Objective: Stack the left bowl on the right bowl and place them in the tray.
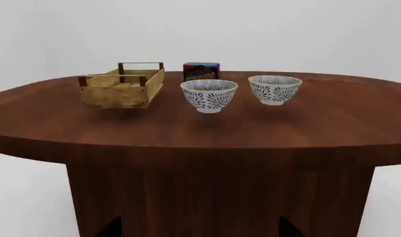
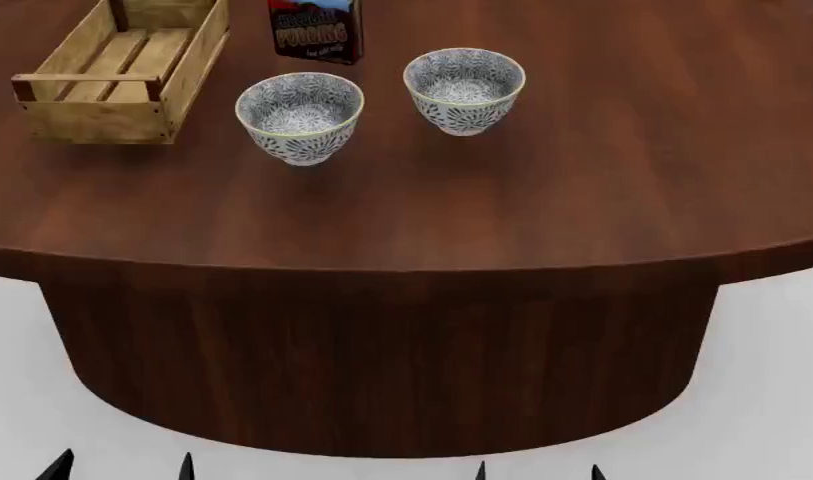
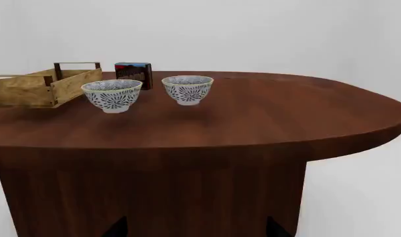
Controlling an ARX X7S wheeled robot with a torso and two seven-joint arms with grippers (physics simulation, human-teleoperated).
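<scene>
Two white bowls with a dark blue flower pattern stand side by side on the table, both upright and empty. The left bowl [image 2: 299, 115] [image 1: 209, 95] [image 3: 112, 95] is nearest the tray [image 2: 93, 118] [image 1: 113, 96] [image 3: 22, 94], a light-wood crate at the far left. The right bowl [image 2: 464, 88] [image 1: 274, 89] [image 3: 187, 89] stands a little farther back. My left gripper [image 2: 122, 470] [image 1: 200, 229] and right gripper [image 2: 537, 472] [image 3: 195, 229] are both open and hold nothing. They hang low in front of the table, well short of the bowls. Only their dark fingertips show.
A blue-and-brown pudding box [image 2: 315, 30] [image 1: 201, 71] [image 3: 133, 71] stands upright behind the bowls, beside the tray. The dark wood oval table [image 2: 513, 220] has a thick pedestal base [image 2: 379, 370] directly ahead of both grippers. Its curved front edge lies between the grippers and the bowls.
</scene>
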